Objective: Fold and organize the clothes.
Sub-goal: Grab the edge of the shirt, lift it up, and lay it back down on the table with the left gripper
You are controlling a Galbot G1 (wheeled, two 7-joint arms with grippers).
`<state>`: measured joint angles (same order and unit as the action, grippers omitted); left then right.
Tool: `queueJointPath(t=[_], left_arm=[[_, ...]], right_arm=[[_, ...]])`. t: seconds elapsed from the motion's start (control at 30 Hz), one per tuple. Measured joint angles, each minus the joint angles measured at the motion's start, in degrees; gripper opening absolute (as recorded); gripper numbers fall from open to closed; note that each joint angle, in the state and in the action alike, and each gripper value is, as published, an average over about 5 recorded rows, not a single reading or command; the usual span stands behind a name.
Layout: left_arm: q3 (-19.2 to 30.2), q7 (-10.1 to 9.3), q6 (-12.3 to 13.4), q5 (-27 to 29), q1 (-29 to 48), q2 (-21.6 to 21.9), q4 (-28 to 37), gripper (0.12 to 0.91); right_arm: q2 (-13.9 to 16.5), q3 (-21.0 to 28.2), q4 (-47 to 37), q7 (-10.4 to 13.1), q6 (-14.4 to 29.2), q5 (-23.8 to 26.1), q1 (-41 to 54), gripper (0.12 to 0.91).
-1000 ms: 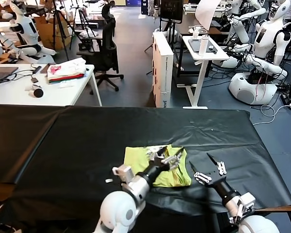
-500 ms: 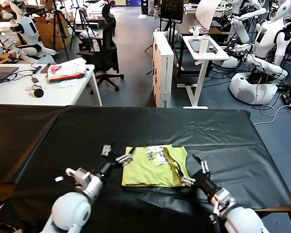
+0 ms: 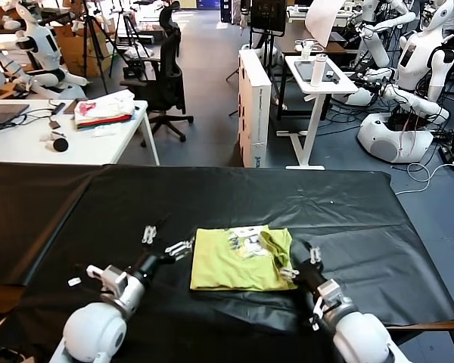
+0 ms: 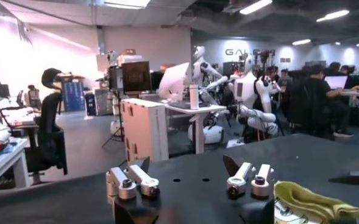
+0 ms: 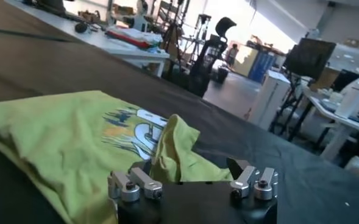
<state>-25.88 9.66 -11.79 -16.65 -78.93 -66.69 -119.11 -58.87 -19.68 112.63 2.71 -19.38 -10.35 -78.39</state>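
The lime yellow-green T-shirt (image 3: 238, 259) lies folded on the black table (image 3: 348, 212), white print up, with a bunched fold at its right edge. My left gripper (image 3: 166, 240) is open and empty, just left of the shirt and apart from it. In the left wrist view the gripper (image 4: 188, 167) points over bare black cloth, with the shirt's edge (image 4: 307, 204) to one side. My right gripper (image 3: 300, 262) is open at the shirt's near right corner. In the right wrist view the gripper (image 5: 191, 167) has the shirt's (image 5: 63, 134) bunched fold between its spread jaws.
A white desk (image 3: 30, 144) at the far left holds a white, pink and red folded fabric stack (image 3: 104, 110). An office chair (image 3: 166, 76), a white box (image 3: 253, 106) and other robots (image 3: 408, 91) stand beyond the table's far edge.
My left gripper has come off the shirt and moved left onto bare cloth. My right gripper has moved left up to the shirt's right edge. The shirt now lies flatter.
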Motion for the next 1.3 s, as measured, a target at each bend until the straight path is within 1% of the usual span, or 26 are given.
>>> queueJointPath(t=[0.1, 0.2, 0.3, 0.37, 0.47, 0.57, 0.63, 0.7, 0.8, 0.9, 1.1, 1.3], left_arm=[[-0.6, -0.01, 0.4, -0.1, -0.1, 0.4, 0.5, 0.907], [-1.3, -0.02, 1.0, -0.3, -0.2, 1.1, 1.0, 0.907], [-1.9, -0.04, 1.7, -0.5, -0.3, 1.6, 1.7, 0.907], [-2.1, -0.06, 2.3, -0.6, -0.5, 1.8, 2.2, 0.907], [-2.1, -0.12, 3.6, -1.3, -0.9, 1.9, 3.2, 0.907], [-1.6, -0.16, 4.7, -3.3, -1.5, 2.3, 4.5, 0.907], [-1.2, -0.36, 5.0, -5.1, -1.9, 2.6, 5.3, 0.907], [-1.0, -0.89, 4.8, -6.9, -2.0, 2.7, 6.1, 0.907], [-1.0, -1.78, 3.9, -10.3, -2.1, 2.2, 7.3, 0.907], [-0.5, -2.22, 2.6, -13.7, -2.3, 1.3, 8.0, 0.907], [1.0, -2.13, 0.6, -19.7, -1.8, -1.0, 9.1, 0.907], [2.4, -1.79, 0.4, -21.3, -1.1, -4.0, 10.1, 0.907]], right_arm=[[-1.0, -2.7, 0.4, 0.1, -0.7, -4.2, -0.9, 0.907], [-1.5, -5.3, 0.9, -1.7, 0.5, -7.9, -1.9, 0.907], [-1.5, -7.3, 1.1, -3.8, 2.8, -9.8, -2.6, 0.907], [-1.3, -8.3, 1.0, -5.1, 4.9, -10.6, -2.9, 0.907], [-0.7, -9.4, 0.9, -7.1, 9.7, -12.2, -3.7, 0.907], [-0.1, -10.3, 1.2, -8.1, 15.0, -14.4, -5.0, 0.907], [0.1, -11.0, 1.7, -8.1, 17.2, -15.6, -6.0, 0.907], [0.0, -11.8, 2.3, -7.8, 18.2, -16.2, -7.2, 0.907], [-0.4, -13.4, 3.4, -7.1, 18.6, -16.6, -9.3, 0.907], [-1.1, -14.8, 4.6, -6.6, 18.5, -17.1, -11.2, 0.907], [-2.2, -16.0, 6.5, -6.4, 18.2, -17.6, -13.5, 0.907], [-2.6, -16.4, 7.3, -6.4, 18.0, -17.4, -14.2, 0.907]])
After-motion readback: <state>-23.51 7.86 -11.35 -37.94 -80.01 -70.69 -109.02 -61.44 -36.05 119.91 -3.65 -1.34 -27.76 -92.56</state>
